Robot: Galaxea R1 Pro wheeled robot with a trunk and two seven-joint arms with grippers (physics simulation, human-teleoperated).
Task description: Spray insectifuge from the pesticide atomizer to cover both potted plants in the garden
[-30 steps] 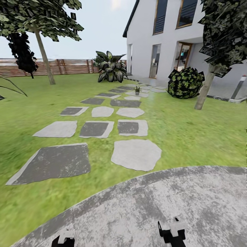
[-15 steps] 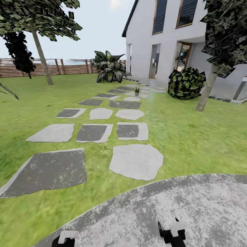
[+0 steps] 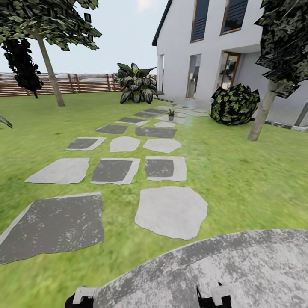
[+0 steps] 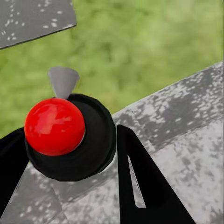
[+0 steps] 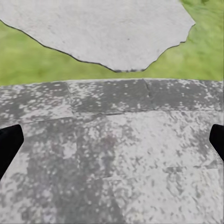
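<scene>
Clamped in the narrowed jaws of the left gripper (image 4: 67, 154), the pesticide atomizer (image 4: 77, 140) with its red tip, likely light, rigid and slick, best gripped round the body; right gripper (image 5: 112, 140) jaws wide, empty; potted plant (image 3: 171, 114) far along the stepping stones (image 3: 171, 211).

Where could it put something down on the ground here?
The grey paved circle in front of both grippers looks bare, as do the flat stepping stones with grass between. Far up the path, a small potted plant stands among the stones.

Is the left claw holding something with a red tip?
Yes, the left claw is shut on a dark spray bottle with a red tip.
</scene>
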